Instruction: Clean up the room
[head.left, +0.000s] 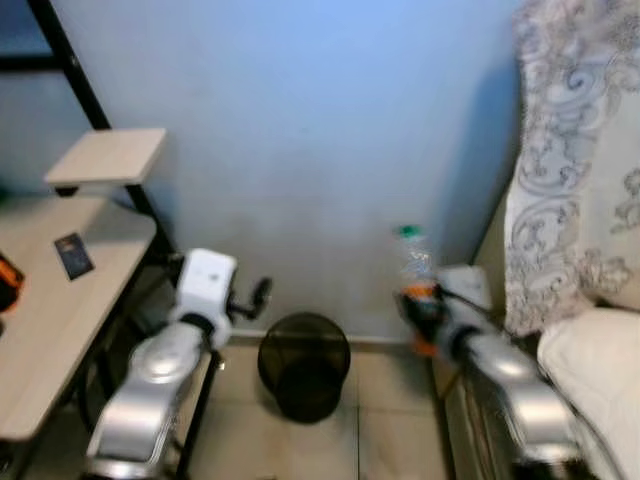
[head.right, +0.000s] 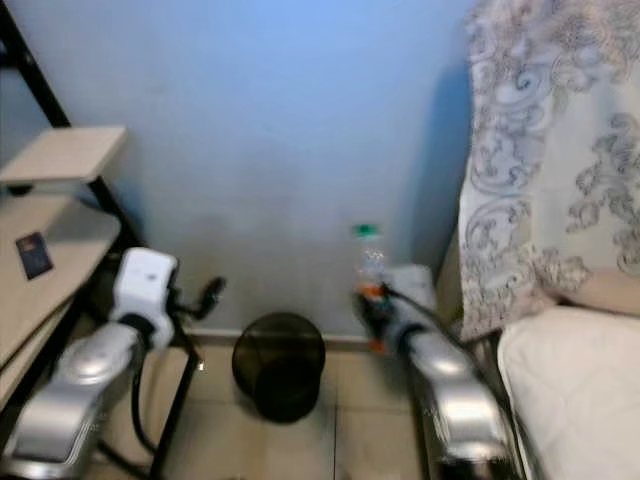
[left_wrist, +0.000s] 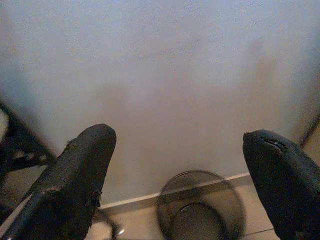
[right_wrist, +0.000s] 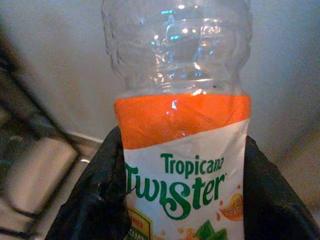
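Note:
My right gripper (head.left: 428, 312) is shut on an empty clear plastic bottle (head.left: 415, 268) with a green cap and an orange Tropicana Twister label (right_wrist: 185, 160). It holds the bottle upright, to the right of and above a black mesh wastebasket (head.left: 303, 362) that stands on the tiled floor against the blue wall. My left gripper (head.left: 255, 295) is open with nothing between its fingers (left_wrist: 75, 185). It hangs left of the wastebasket (left_wrist: 200, 212), pointing at the wall above it.
A light wooden desk (head.left: 60, 300) on a black frame, with a small raised shelf (head.left: 108, 155) and a dark card (head.left: 73, 255), stands at the left. A patterned curtain (head.left: 575, 150) and a white bed (head.left: 600, 380) are at the right.

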